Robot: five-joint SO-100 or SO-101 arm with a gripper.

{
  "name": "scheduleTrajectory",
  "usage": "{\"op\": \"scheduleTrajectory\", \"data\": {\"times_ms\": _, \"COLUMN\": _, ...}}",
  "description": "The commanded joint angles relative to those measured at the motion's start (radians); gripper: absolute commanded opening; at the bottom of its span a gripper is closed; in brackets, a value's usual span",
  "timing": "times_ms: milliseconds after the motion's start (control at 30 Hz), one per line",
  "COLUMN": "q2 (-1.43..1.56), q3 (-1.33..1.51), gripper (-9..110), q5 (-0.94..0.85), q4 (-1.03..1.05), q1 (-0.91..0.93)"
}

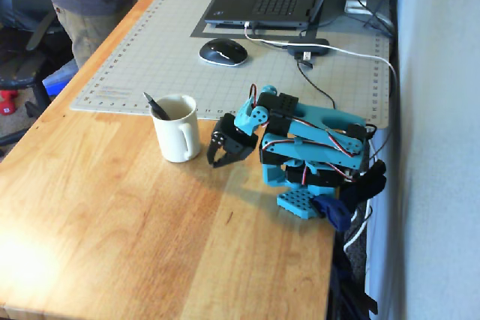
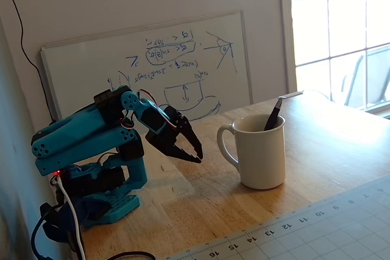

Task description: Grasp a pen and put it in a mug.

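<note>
So the pen (image 1: 155, 105) is already sitting in the mug (image 1: 178, 130), leaning against the rim with its dark upper end poking out on the side away from the arm. In a fixed view (image 2: 274, 112) it tilts up and to the right, so its long axis runs slanted, not upright.

The gripper (image 1: 219, 161) hangs just beside the mug on the handle side, close to the handle but not touching it, tips pointed down toward the wooden table (image 1: 112, 215). Its fingers look a little apart and there's nothing between them, so it's empty. From the gripper, the pen lies across the mug, on the far rim.

The pen itself looks thin and dark, maybe grey-black, only the top bit visible. The mug is plain cream-white with a chunky handle.

Going by this, the task looks basically done, and the arm is folded low over its blue base (image 2: 103, 208). Only real risk is clipping the handle if it swings.
</note>
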Motion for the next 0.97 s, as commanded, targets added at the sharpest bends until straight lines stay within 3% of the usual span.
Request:
{"op": "scheduleTrajectory", "data": {"times_ms": 0, "q2": 0.025, "q3": -0.015, "gripper": 0, "q5": 0.052, "q4": 0.086, "q1": -0.005}}
{"op": "scheduleTrajectory", "data": {"times_ms": 933, "q2": 0.026, "q3": 0.031, "gripper": 0, "q5": 0.052, "q4": 0.06, "q1": 0.002}}
